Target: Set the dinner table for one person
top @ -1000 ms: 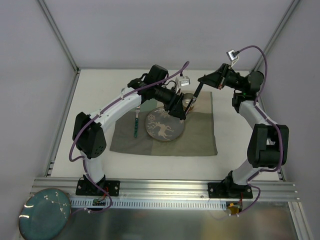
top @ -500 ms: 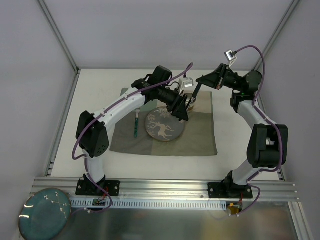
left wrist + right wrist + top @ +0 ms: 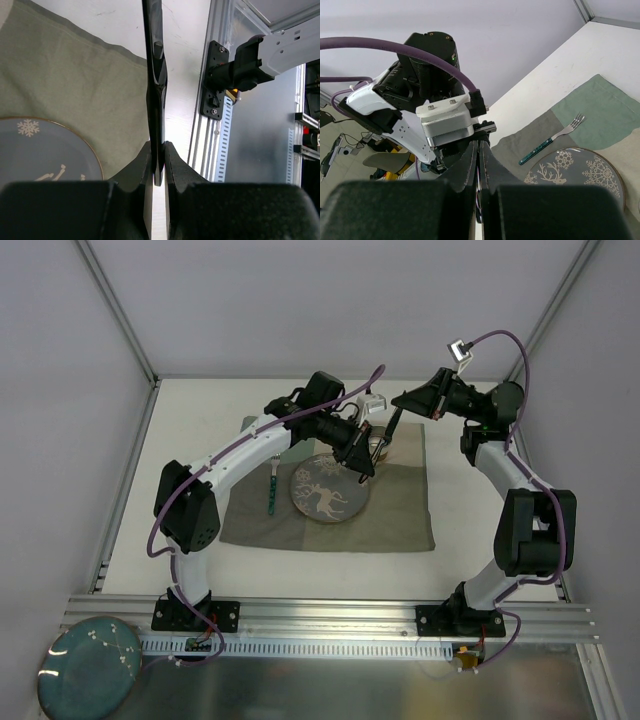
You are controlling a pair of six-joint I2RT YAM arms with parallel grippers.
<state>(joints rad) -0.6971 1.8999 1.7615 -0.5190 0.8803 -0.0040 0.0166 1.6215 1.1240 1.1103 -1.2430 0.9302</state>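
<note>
Clamping the left hand (image 3: pixel 158 150) shut on a thin dark utensil (image 3: pixel 156 75), seen edge-on and running straight out from between the fingers (image 3: pixel 142 165). Pinching the same utensil with the right hand (image 3: pixel 479 147) too, fingers (image 3: pixel 465 165) pressed together with only that thin strip between them. Meeting hand to hand above the far part of the green-and-beige cloth mat (image 3: pixel 400 515), with the utensil bridging the two. Spreading out beneath everything as the white surface (image 3: pixel 200 410), edged by aluminium bars. Lying on the mat: a round reindeer-patterned plate (image 3: pixel 328 490) and, just left of it but apart, a green-handled fork (image 3: pixel 272 485). Sitting off the surface by the near left corner: a teal plate (image 3: pixel 88 668).
</note>
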